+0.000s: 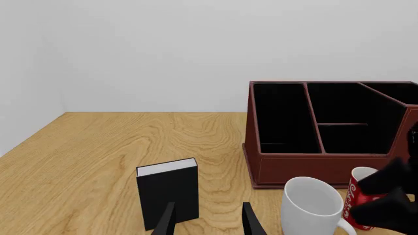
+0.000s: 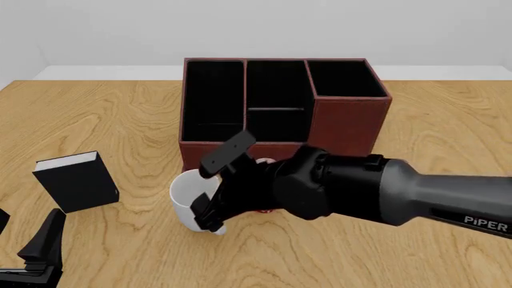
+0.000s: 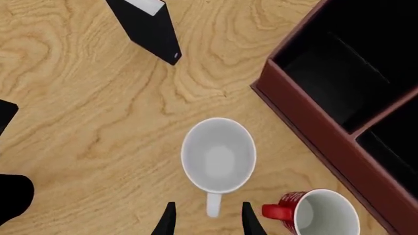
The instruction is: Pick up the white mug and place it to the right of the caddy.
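Two mugs stand on the table point(image 2: 448, 120) in front of you: the white mug point(image 2: 188, 204) and a red mug point(image 3: 313, 213) just beside it, both upright and close to the near wall of the caddy point(image 2: 344, 123). You have one caddy, dark reddish-brown with black compartments, and one black book point(image 2: 78, 181) with white pages, which stands upright well apart from the mugs, on the left side of the table. You have two arms in the scene. In the front view your right arm covers almost all of the red mug and a part of the white mug, so there you cannot count the mugs well. The right wrist view looks down from above and shows both mugs open, the white one with its handle between the two fingertips of the right gripper point(image 3: 209, 220); the fingers are apart and I do not see them touching the handle. The left wrist view shows the two mugs from the side, the white mug in front, and also the book standing just beyond the left gripper point(image 1: 207, 220), whose fingers are spread with nothing between them. In the front view this gripper is low at the left corner, near the book.
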`<action>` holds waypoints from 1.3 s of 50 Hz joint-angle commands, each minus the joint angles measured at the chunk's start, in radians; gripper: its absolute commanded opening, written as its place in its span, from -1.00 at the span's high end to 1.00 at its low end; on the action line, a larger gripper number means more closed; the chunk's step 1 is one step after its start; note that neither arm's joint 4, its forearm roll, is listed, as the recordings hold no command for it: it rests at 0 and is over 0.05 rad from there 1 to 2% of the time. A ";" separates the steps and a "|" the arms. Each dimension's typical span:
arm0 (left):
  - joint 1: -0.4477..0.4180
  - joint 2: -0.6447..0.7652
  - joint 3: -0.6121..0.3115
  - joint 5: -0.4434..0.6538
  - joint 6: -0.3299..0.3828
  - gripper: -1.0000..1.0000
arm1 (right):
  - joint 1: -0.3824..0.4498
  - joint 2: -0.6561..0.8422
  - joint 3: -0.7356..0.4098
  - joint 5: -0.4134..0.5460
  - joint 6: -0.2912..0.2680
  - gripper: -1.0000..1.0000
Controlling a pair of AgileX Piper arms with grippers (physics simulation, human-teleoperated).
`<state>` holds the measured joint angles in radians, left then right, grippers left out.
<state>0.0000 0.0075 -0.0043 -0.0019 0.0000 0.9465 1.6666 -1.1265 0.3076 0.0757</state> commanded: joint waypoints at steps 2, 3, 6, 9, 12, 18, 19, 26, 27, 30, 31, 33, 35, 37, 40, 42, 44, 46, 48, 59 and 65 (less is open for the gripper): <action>0.000 0.000 0.000 0.000 0.000 -1.00 | 0.009 0.030 0.002 -0.013 0.013 -1.00; 0.000 0.000 0.000 0.000 0.000 -1.00 | 0.010 0.032 0.002 -0.014 0.014 -1.00; 0.000 0.000 0.000 0.000 0.000 -1.00 | 0.013 0.038 0.002 -0.016 0.019 -1.00; 0.000 0.000 0.000 0.000 0.000 -1.00 | 0.013 0.042 0.003 -0.019 0.023 -1.00; 0.000 0.000 0.000 0.000 0.000 -1.00 | 0.012 0.045 0.007 -0.021 0.026 -1.00; 0.000 0.000 0.000 0.000 0.000 -1.00 | 0.014 0.052 0.012 -0.027 0.033 -1.00; 0.000 0.000 0.000 0.000 0.000 -1.00 | 0.012 0.052 0.015 -0.028 0.033 -1.00; 0.000 0.000 0.000 0.000 0.000 -1.00 | 0.014 0.060 0.019 -0.034 0.039 -1.00; 0.000 0.000 0.000 0.000 0.000 -1.00 | 0.017 0.063 0.018 -0.035 0.041 -1.00; 0.000 0.000 0.000 0.000 0.000 -1.00 | 0.020 0.069 0.018 -0.038 0.045 -1.00; 0.000 0.000 0.000 0.000 0.000 -1.00 | 0.019 0.071 0.019 -0.040 0.048 -1.00; 0.000 0.000 0.000 0.000 0.000 -1.00 | 0.020 0.076 0.019 -0.042 0.050 -1.00; 0.000 0.000 0.000 0.000 0.000 -1.00 | 0.018 0.078 0.022 -0.044 0.051 -1.00; 0.000 0.000 0.000 0.000 0.000 -1.00 | 0.015 0.078 0.027 -0.047 0.053 -1.00; 0.000 0.000 0.000 0.000 0.000 -1.00 | 0.014 0.083 0.031 -0.053 0.054 -1.00; 0.000 0.000 0.000 0.000 0.000 -1.00 | 0.011 0.085 0.035 -0.056 0.054 -1.00; 0.000 0.000 0.000 0.000 0.000 -1.00 | 0.011 0.086 0.037 -0.057 0.056 -1.00; 0.000 0.000 0.000 0.000 0.000 -1.00 | 0.006 0.085 0.043 -0.060 0.055 -1.00; 0.000 0.000 0.000 0.000 0.000 -1.00 | 0.006 0.085 0.046 -0.063 0.058 -1.00; 0.000 0.000 0.000 0.000 0.000 -1.00 | 0.008 0.096 0.048 -0.069 0.069 -1.00; 0.000 0.000 0.000 0.000 0.000 -1.00 | 0.004 0.111 0.050 -0.077 0.076 -1.00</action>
<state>0.0000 0.0075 -0.0043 -0.0019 0.0000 0.9530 1.7615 -1.0804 0.2402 0.1424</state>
